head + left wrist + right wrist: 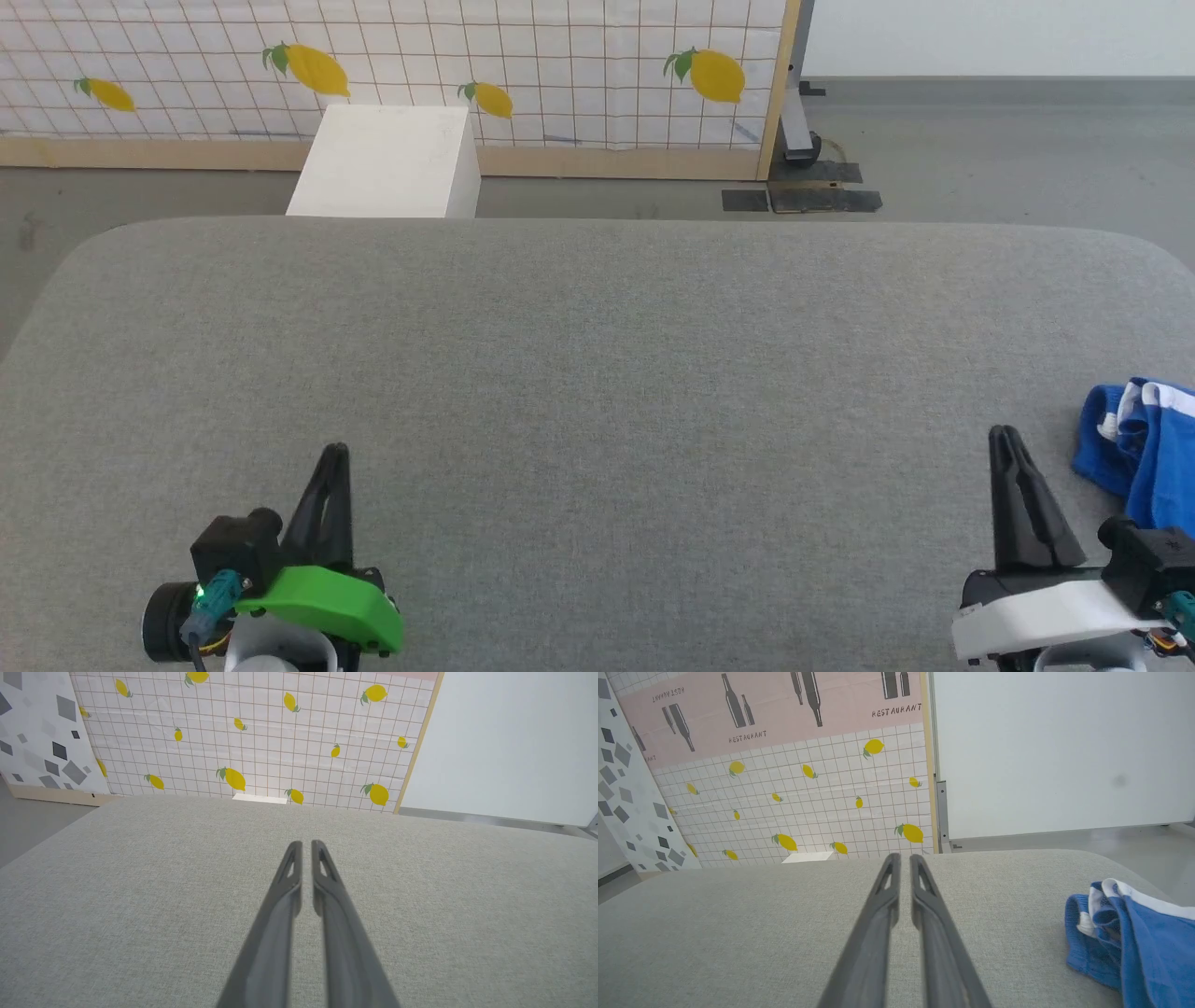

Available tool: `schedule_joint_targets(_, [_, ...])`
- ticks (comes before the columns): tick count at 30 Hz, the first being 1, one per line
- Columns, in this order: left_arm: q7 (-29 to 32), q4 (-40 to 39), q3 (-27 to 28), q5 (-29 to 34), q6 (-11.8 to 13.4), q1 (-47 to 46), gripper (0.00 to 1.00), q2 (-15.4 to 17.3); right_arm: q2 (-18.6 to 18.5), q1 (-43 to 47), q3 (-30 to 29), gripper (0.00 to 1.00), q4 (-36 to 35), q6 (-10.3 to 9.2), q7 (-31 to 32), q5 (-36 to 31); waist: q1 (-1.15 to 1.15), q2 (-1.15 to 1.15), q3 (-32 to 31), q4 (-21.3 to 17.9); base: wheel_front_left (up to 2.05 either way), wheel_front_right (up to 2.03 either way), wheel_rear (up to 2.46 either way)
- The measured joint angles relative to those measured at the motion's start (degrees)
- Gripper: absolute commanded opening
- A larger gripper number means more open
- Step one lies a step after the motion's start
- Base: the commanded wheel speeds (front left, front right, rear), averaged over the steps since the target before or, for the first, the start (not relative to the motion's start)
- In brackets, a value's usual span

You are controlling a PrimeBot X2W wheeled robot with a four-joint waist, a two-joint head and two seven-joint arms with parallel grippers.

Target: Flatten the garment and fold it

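1. Head view first: the garment (1137, 448) is a folded blue-and-white bundle at the far right side of the grey tabletop (597, 373). That's the robot's right, and the frame cuts part of it off.
2. The right gripper (1004, 443) is near the bundle on its inner side, not touching it. In the right wrist view its two fingers are drawn almost together with only a thin slit between them, and nothing is in there.
3. The left gripper (334, 457) is well apart from the cloth, over bare tabletop at the lower left. Same deal in the left wrist view: the fingers are almost touching and hold nothing.
4. My read is that the task is finished. The garment lies folded in a bundle, so this looks like the end of the job.
5. For the next move, I'd guess the right gripper stays shut and at rest, away from the cloth.
6. A few things are hard to make out:
   - I can't see how much of the cloth runs past the frame or over the tabletop's edge.
   - I can't tell which part is waistband and which is leg.
   - There's a small white bit tucked in the folds in the right wrist view. It could be a label, but I can't say.
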Motion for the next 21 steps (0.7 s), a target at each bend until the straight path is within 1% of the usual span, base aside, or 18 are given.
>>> schedule_joint_targets(21, [2.22,-1.59,0.48,1.47,0.18,0.01,0.00,-0.57,0.00,-0.02,0.67,0.00,-0.21,0.00,2.09,-1.21,0.00,0.00,-0.05,-0.37,0.00,0.00,0.00])
